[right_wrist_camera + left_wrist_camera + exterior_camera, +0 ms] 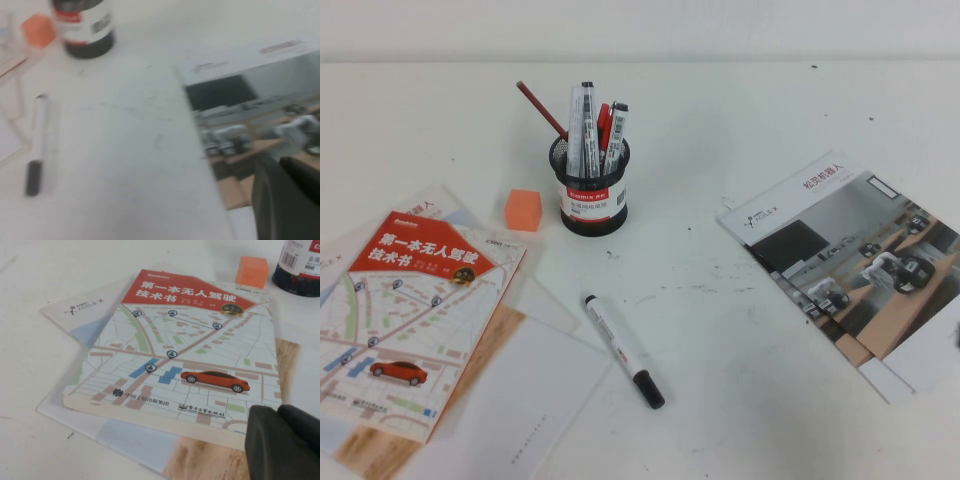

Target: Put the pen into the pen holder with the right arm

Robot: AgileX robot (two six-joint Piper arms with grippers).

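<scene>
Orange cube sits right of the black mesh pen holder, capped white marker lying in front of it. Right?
Wrong side: the high view shows the small orange cube left of the round black wire-mesh pen holder. The white marker with black cap does lie in front. Left tool hangs over the map-cover book, right tool over the robot brochure.

holder (591, 195) centre-back | marker (623, 349) before it | book (410, 320) left | brochure (850, 260) right

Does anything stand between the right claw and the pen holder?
Nothing visible does: bare table lies between the right claw, above the brochure, and the pen holder. The marker lies aside. The left claw hovers over the book.
</scene>
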